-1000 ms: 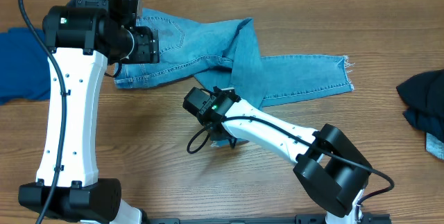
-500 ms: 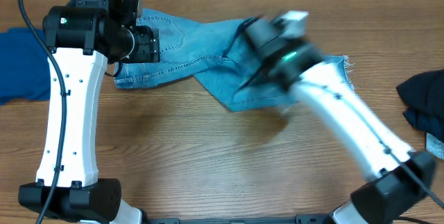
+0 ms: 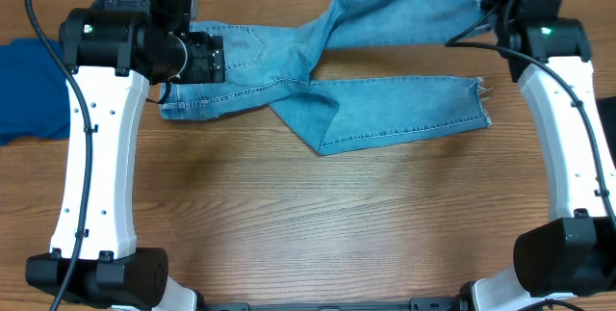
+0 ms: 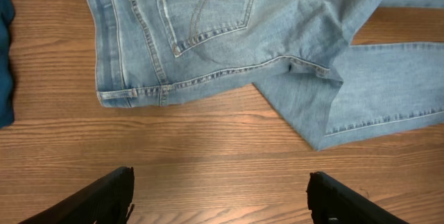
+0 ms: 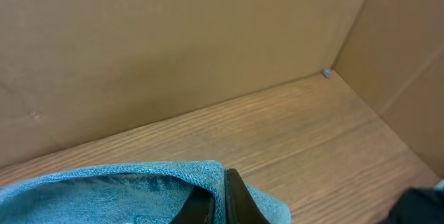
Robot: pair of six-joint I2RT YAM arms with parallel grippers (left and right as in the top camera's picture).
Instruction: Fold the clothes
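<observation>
Jeans (image 3: 385, 109) in far-extended right gripper (image 5: 216, 200)

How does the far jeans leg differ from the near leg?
The far leg is gripped at its end by the shut right gripper; the near leg is free. The far leg slants toward the back right corner; the near leg lies flat across the table. The near leg's frayed hem shows; the far leg's is partly hidden. Both are pale-blue denim.

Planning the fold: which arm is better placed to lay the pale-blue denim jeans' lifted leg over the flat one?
Right, probably: the right pincer is shut on the jeans at that leg's hem; the left pincer hangs open by the waistband.
</observation>
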